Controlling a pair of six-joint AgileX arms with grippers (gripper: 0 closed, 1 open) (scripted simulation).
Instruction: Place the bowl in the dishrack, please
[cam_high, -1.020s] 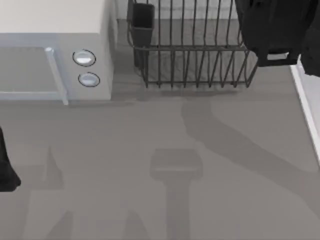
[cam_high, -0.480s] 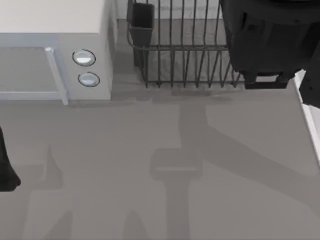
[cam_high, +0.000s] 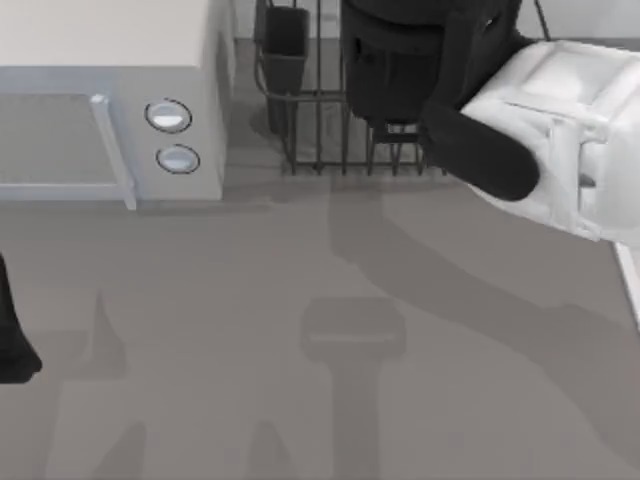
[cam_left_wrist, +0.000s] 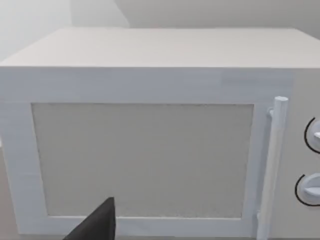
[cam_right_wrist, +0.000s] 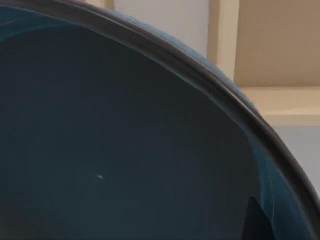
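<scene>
The bowl sits very close in the right wrist view, its inside dark teal-blue under a dark rim. My right gripper is a black mass hanging over the dishrack, a dark wire rack at the back of the table. It is shut on the bowl, which the gripper's body hides in the top view. A dark sliver of one finger shows by the bowl's rim. My left gripper stays parked at the table's left edge, facing the microwave.
A white microwave with two round knobs stands at the back left, its door closed. The rack's black utensil cup is at its left corner. My right arm's white forearm reaches in from the right.
My right arm has swung left from the rack's right end to over its middle, carrying the bowl. Its white forearm has come into view. The left arm has not moved.
</scene>
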